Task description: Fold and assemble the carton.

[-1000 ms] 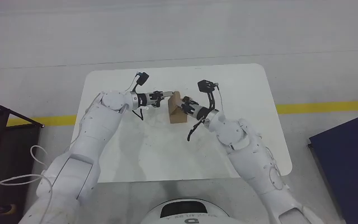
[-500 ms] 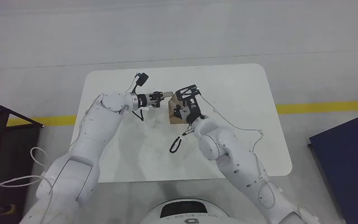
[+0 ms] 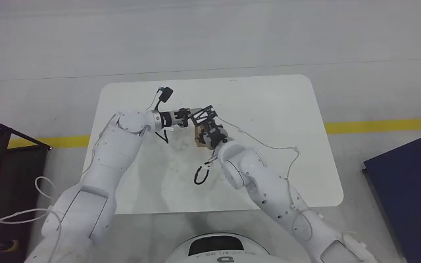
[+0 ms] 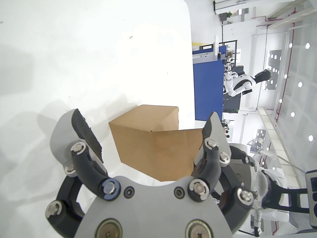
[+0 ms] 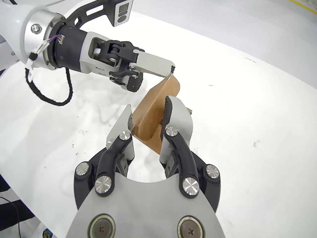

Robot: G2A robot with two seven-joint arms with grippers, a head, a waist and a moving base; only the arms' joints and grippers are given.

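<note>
**Item 1: my left gripper** (image 4: 145, 115). It sits at the left-centre of the table (image 3: 276, 105), spread wide with a finger on each side of the carton. The right wrist view shows one fingertip (image 5: 171, 71) touching the edge of the raised flap. Change over the last second: almost none, so this arm is acting as a fixed stop.

**Item 2: carton** (image 4: 148, 147). Brown and partly formed, it stands on the table between my two grippers. One panel is up and one flap is not yet tucked. Change: it has moved a little toward my left side and is more hidden from above.

**Item 3: my right gripper** (image 5: 148, 110). It is drawn narrow on a fold of the carton, with both pads seemingly against the card. Change: this arm has swung in from the right of the carton, so the forearm now crosses the middle of the table and the wrist is turned over the box.

**Reading:** I judge this to be a fold in progress, with the right gripper bringing the flap against the left fingertip. Assembly looks about midway, with the closing tucks still to do.
</note>
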